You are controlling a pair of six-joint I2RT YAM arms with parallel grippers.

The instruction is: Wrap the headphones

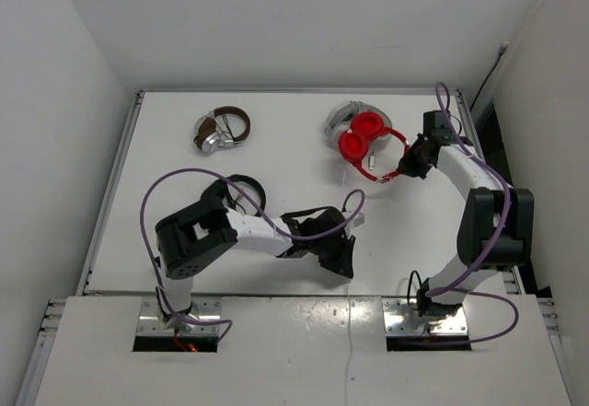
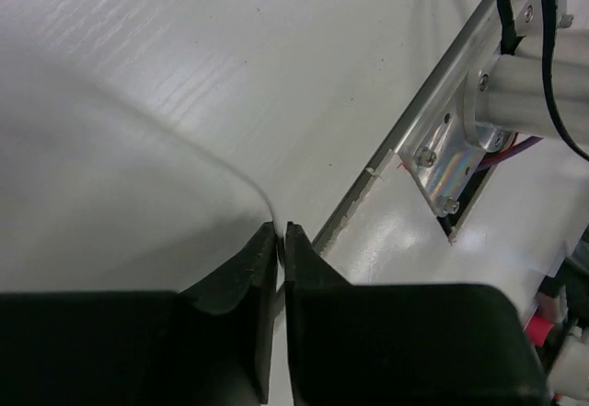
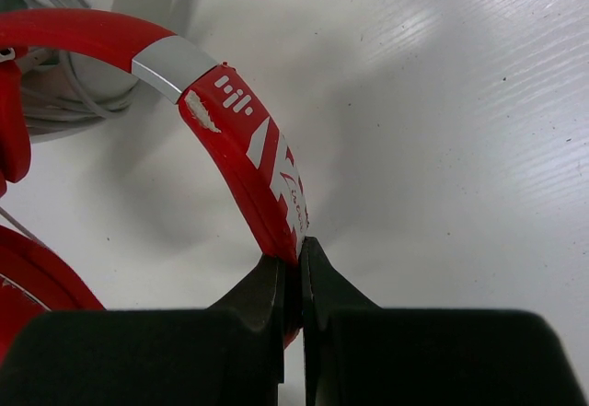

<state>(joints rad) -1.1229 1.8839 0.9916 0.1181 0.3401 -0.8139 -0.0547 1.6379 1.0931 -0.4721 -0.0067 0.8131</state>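
Headphones [image 1: 364, 135] band in R gripper [image 3: 293, 266]

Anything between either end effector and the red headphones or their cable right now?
Nothing visible. The right end effector is already shut on the headband of the red headphones, and the left end effector pinches the thin white cable near the table's front edge.

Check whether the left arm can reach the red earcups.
Probably yes: bare table lies between. But the left gripper is shut on the cable, so it can't grasp the earcups yet.
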